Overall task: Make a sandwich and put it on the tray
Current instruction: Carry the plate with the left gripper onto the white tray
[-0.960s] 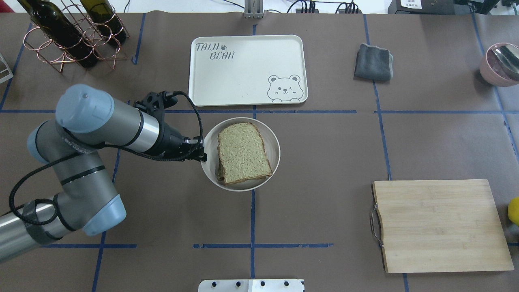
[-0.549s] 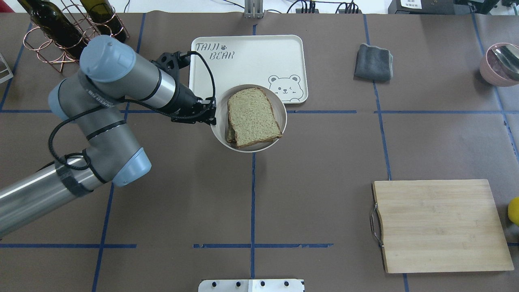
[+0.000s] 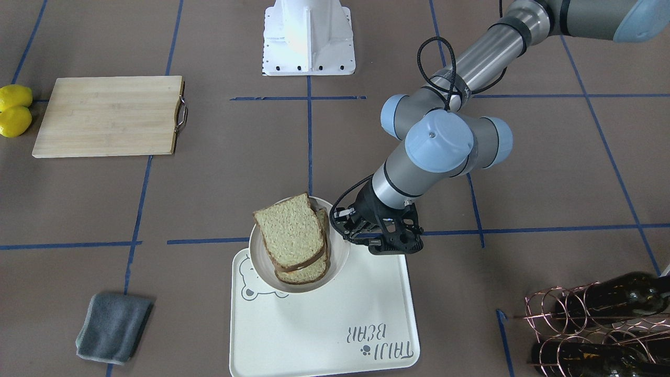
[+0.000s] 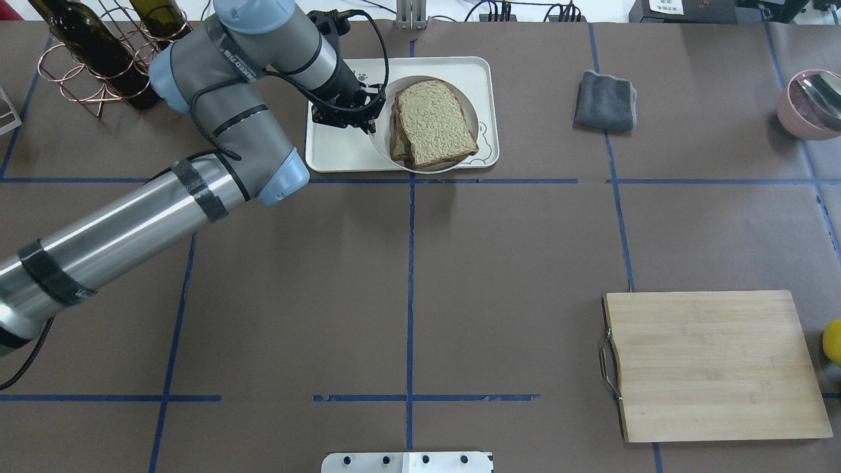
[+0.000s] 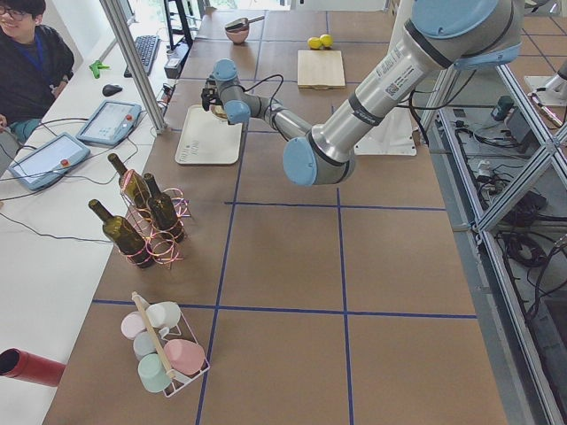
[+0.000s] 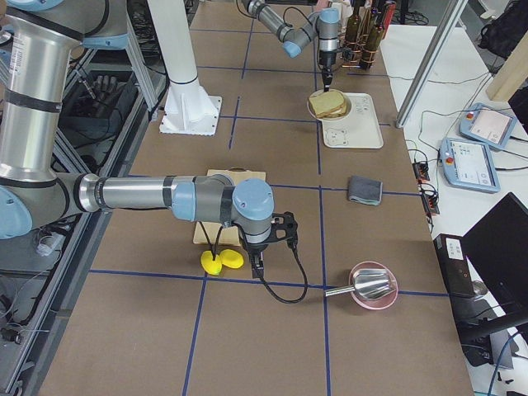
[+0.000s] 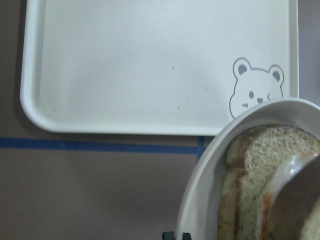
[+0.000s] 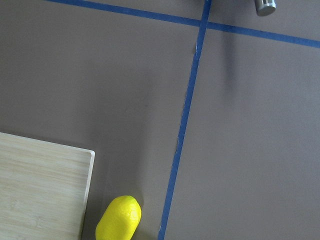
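Observation:
The sandwich [image 4: 437, 121], two tan bread slices with a white egg edge between them [image 7: 280, 175], lies in a small round off-white bowl [image 4: 380, 141]. My left gripper [image 4: 368, 121] is shut on the bowl's rim and holds it just over the bear-face end of the cream tray [image 4: 341, 148]. In the front view the gripper [image 3: 346, 230] pinches the bowl [image 3: 261, 272] above the tray [image 3: 324, 324]. My right gripper [image 6: 258, 268] hangs by two lemons far from the tray; I cannot tell whether it is open or shut.
A wooden cutting board [image 4: 713, 364] lies at the right front with lemons [image 3: 14, 110] beside it. A grey cloth [image 4: 606, 100] is right of the tray. Wine bottles in a copper rack [image 4: 112, 59] stand left of it. A pink bowl [image 4: 811, 102] is far right.
My left arm has carried the bowl with the sandwich from the table's middle away from the robot, to over the tray. The gripper stays shut on the rim.

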You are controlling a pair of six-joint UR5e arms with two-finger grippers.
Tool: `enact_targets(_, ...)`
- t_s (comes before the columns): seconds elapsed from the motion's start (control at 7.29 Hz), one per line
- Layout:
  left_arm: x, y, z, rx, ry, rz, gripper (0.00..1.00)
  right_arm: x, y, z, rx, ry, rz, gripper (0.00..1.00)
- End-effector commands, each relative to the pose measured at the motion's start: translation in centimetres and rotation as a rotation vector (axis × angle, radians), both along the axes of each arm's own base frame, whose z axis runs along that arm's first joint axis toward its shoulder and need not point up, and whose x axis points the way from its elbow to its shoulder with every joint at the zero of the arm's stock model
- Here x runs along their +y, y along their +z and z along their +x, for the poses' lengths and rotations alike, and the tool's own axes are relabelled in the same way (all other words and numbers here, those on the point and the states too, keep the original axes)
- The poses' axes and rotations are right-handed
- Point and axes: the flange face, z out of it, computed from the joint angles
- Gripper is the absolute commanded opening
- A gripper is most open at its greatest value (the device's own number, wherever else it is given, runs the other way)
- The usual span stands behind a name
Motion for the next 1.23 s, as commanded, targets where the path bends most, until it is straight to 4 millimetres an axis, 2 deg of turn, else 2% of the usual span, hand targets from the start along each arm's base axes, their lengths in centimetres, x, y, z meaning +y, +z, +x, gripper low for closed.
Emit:
enact_targets(0.0, -5.1, 0.8, -0.8, -0.047, -0.002, -0.015, 0.00, 0.0, 0.0, 0.0, 0.000, 0.004, -0.003, 1.00)
enact_targets(0.14, -6.8, 2.2, -1.6, -0.057, -0.005, 0.001, 0.00, 0.0, 0.0, 0.0, 0.000, 0.004, -0.003, 1.00)
enact_targets(0.27, -7.5, 4.4, -1.4, -0.052, -0.003, 0.007, 0.00, 0.0, 0.0, 0.0, 0.001, 0.003, -0.003, 1.00)
enact_targets(0.55, -8.1, 7.0, -0.7, -0.046, -0.001, 0.017, 0.00, -0.3, -0.1, 0.0, 0.003, 0.003, -0.001, 1.00)
enact_targets(1.1, -8.7, 7.1, -0.3, -0.041, -0.003, 0.026, 0.00, -0.3, -0.3, 0.0, 0.002, 0.005, 0.003, 1.00)
